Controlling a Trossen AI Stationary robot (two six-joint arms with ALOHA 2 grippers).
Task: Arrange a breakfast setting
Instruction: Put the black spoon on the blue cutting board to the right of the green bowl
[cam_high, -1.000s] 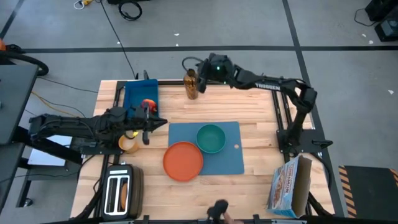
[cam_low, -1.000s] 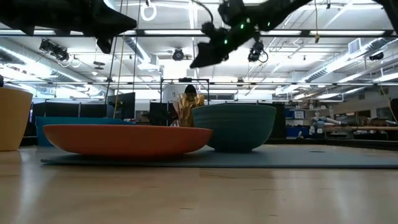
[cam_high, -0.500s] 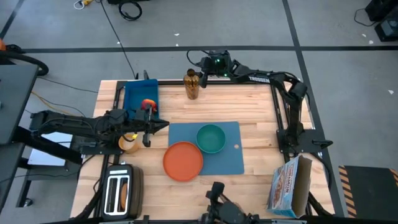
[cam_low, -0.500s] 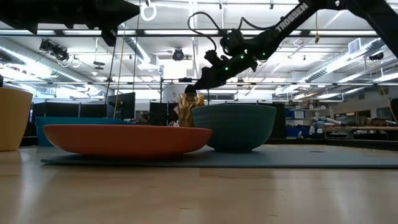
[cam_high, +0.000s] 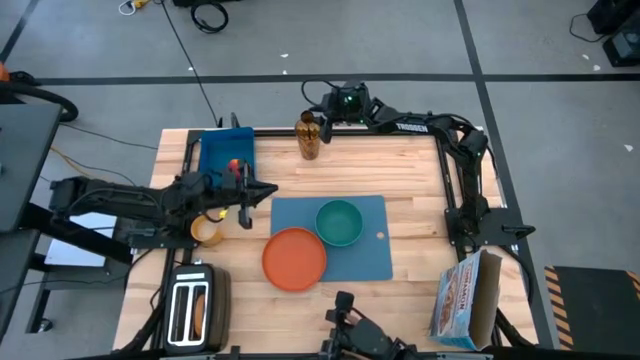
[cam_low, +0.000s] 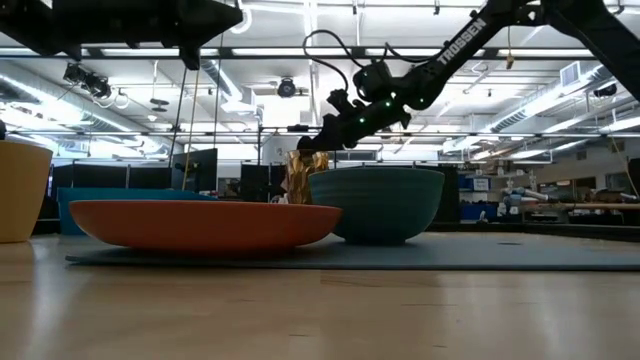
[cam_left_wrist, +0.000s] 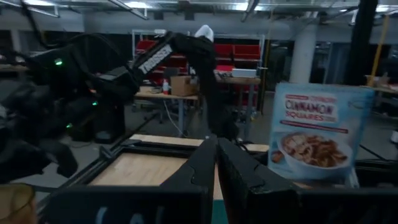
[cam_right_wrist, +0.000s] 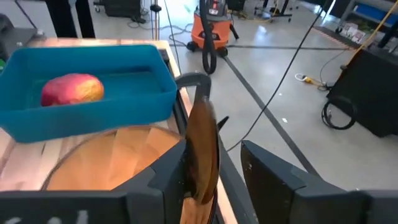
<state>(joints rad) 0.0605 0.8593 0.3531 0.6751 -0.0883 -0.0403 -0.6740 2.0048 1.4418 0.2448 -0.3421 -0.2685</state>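
Observation:
The blue placemat (cam_high: 365, 255) lies mid-table with the orange plate (cam_high: 295, 258) and the teal bowl (cam_high: 339, 222) resting on it. The orange cup (cam_high: 207, 231) stands to the left of the mat. The red apple (cam_high: 236, 166) lies in the blue bin (cam_high: 222, 148). My left gripper (cam_high: 252, 192) is shut and empty, hovering between the bin and the mat. My right gripper (cam_right_wrist: 214, 168) is open at the far edge, its fingers on either side of an amber bottle (cam_high: 309, 136). The spoon is out of view, and the bread is in the toaster's slot. My right gripper comes at the amber bottle's upper part (cam_right_wrist: 202, 140) slanting down from the table's right. The bottle stands upright on the table, close against one finger (cam_right_wrist: 168, 174). I cannot tell whether the finger touches it.
A silver toaster (cam_high: 196, 305) stands at the near left corner. A cereal box (cam_high: 465, 298) stands at the near right. Bare wood shows right of the mat and along the far side between bottle and right arm base.
My right gripper has drawn back toward the table's far edge and come down to the amber bottle, closing partway. My left gripper has moved a little toward the table's right, still shut.

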